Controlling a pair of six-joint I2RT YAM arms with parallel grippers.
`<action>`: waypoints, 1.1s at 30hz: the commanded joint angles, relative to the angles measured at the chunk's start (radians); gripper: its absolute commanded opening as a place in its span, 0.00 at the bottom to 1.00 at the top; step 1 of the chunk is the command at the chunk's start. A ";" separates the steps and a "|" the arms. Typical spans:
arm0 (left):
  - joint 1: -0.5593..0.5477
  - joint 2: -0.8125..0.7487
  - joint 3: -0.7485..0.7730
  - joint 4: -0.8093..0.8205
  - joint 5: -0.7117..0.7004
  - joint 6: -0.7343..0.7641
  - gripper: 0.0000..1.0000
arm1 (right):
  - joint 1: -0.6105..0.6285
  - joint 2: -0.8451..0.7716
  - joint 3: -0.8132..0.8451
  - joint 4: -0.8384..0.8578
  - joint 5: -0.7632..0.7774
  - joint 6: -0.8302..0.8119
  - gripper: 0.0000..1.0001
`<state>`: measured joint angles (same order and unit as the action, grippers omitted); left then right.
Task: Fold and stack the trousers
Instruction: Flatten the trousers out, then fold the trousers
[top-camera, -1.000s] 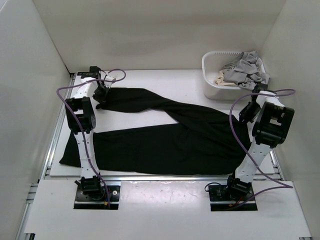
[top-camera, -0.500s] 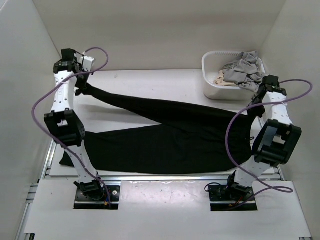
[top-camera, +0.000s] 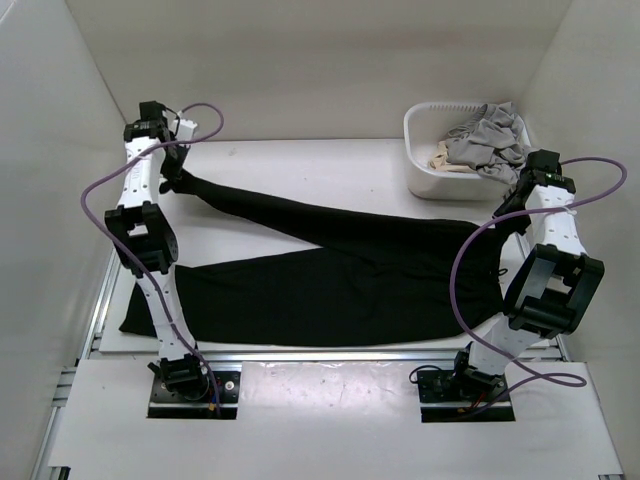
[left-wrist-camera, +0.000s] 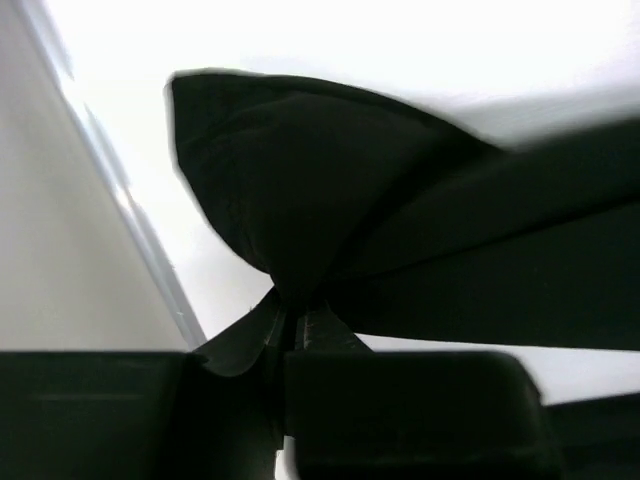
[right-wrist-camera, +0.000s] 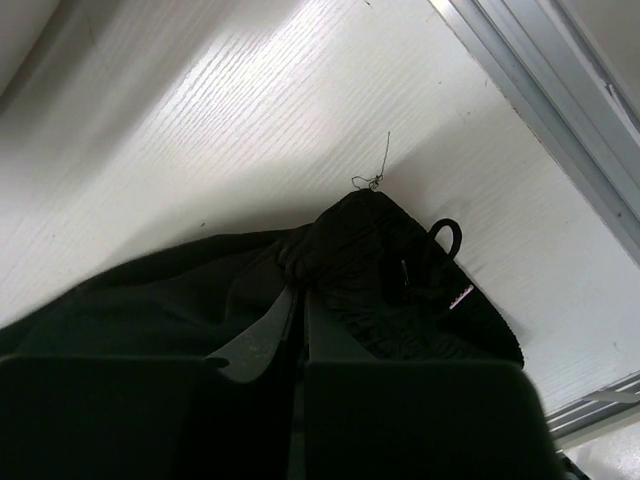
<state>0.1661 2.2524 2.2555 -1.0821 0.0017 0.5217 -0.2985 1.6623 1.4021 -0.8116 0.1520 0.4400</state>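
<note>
Both arms have risen since a second ago, pulling the upper leg taut. Left pincer (top-camera: 174, 181) is pressed together on that leg's hem, and the right pincer (top-camera: 511, 220) pinches the waistband near its hanging loop. Between them the trousers (top-camera: 330, 300) stretch taut across the counter (top-camera: 300, 160), lower leg flat. Light, soft, floppy cloth, I judge; hems and waistband give the surest holds.

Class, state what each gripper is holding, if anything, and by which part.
Both hold the trousers: the left gripper pinches the end of the far leg, and the right gripper pinches the waist end, near the hanging loop.
</note>
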 joint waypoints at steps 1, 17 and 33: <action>0.016 -0.045 -0.052 0.002 0.004 0.000 0.23 | -0.002 -0.009 0.008 0.019 -0.011 -0.012 0.00; 0.154 0.056 -0.201 -0.156 0.228 -0.086 0.84 | 0.048 -0.039 -0.103 0.075 -0.071 -0.003 0.00; 0.177 0.154 -0.223 -0.010 0.256 -0.161 0.78 | 0.058 -0.049 -0.127 0.094 -0.071 -0.012 0.00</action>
<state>0.3466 2.3890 2.0426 -1.1126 0.2195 0.3557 -0.2462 1.6573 1.2770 -0.7307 0.0933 0.4374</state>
